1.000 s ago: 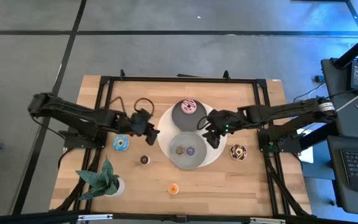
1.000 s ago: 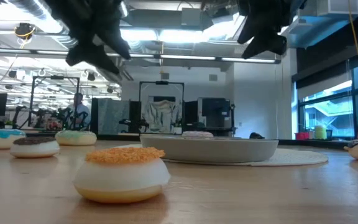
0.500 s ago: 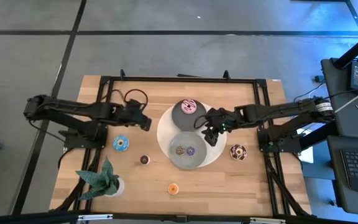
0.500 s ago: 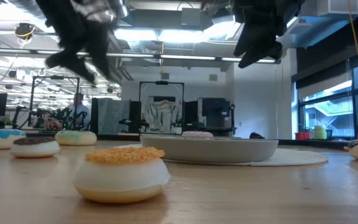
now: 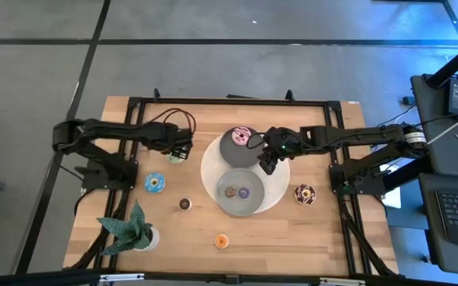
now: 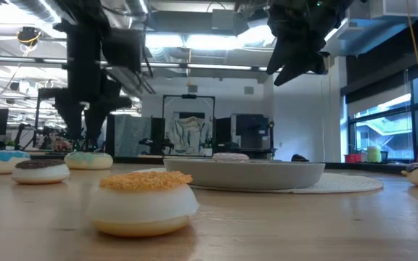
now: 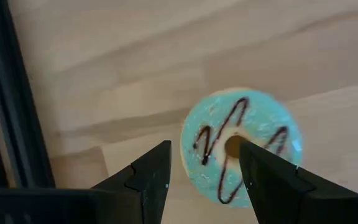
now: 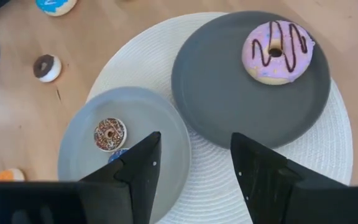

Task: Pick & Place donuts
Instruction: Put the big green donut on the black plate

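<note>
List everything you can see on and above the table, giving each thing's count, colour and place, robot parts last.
pink donut: 1, on the dark grey dish
green donut: 1, on the table below the left gripper
blue donut: 1, left side of the table
chocolate sprinkled donut: 1, right of the mat
mini donuts: 4; sprinkled and purple on the light grey dish, brown and orange on the table
mat: 1, white, under both dishes
plant: 1, green, left edge
table: 1, wooden
left gripper: open, over the green donut
right gripper: open, above the mat
</note>
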Robot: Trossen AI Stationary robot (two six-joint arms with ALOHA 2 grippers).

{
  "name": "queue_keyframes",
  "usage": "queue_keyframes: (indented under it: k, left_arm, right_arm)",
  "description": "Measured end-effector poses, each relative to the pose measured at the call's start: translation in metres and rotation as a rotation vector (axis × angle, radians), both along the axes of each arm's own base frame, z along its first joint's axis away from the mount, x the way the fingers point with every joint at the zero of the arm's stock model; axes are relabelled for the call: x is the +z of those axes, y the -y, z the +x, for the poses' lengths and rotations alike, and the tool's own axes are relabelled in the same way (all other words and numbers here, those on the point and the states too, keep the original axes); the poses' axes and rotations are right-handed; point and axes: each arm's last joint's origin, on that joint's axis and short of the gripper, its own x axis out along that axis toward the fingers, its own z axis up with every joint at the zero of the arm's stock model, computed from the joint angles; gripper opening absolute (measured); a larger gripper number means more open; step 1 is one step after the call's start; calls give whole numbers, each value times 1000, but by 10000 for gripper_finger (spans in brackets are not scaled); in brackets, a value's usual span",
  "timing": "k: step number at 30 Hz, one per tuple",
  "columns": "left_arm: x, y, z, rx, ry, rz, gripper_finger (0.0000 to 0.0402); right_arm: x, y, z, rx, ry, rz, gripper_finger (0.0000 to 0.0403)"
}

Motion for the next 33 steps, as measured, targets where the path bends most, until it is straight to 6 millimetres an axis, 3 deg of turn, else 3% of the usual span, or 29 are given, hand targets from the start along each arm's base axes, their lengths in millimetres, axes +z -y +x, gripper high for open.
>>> queue_keyframes:
  k: [9,22,33]
  left_arm:
    - [-26,-10,7,8,-100,-99,180]
    - [-30,-29,10,-43,-32,-139,159]
    - [-46,-22,3,-64,-21,-171,131]
  right_arm:
    - [0,1,0,14,-5,-13,196]
    - [0,1,0,14,-6,-13,196]
    - [0,1,0,17,-7,-14,196]
